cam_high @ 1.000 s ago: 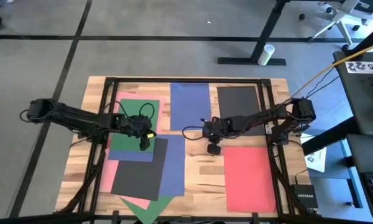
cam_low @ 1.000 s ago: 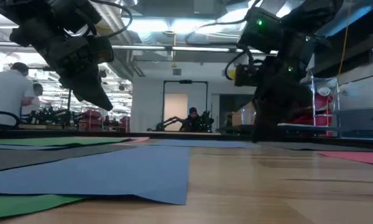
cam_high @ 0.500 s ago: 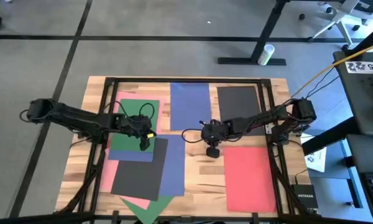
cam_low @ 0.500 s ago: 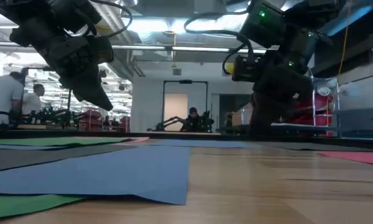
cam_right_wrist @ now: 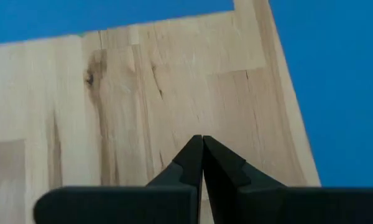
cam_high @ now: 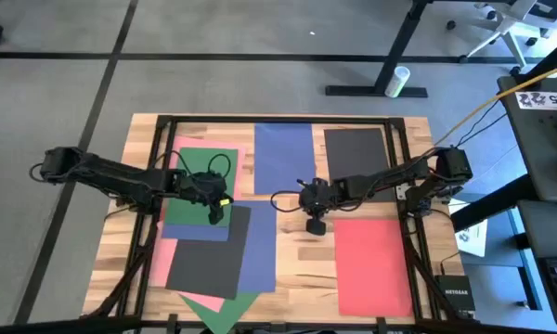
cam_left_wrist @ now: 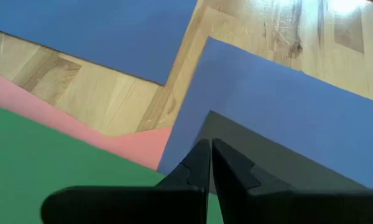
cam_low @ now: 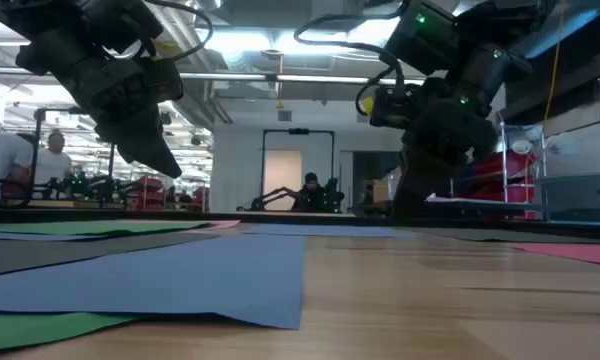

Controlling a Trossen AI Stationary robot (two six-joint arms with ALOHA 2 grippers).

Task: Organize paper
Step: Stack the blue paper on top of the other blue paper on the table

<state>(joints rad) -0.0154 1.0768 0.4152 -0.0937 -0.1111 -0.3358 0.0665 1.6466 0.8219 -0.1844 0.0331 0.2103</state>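
Even overhead light in high view, shadows soft and short under arms. Low view backlit: ceiling lights (cam_low: pixel 250 42) glare white, arms dark silhouettes, near blue sheet (cam_low: pixel 180 275) soft, out of focus. Wrist views bright, colours saturated; sheen on table (cam_left_wrist: pixel 336 18) wood; own dark fingers blurred at close range.

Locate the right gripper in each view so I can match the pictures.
High view: the right gripper sits mid-table over bare wood.
Low view: it hangs at upper right.
Left wrist view: not in it.
Right wrist view: its own shut fingertips at bottom centre, over wood.
Shared landmark: the blue sheet beside it.
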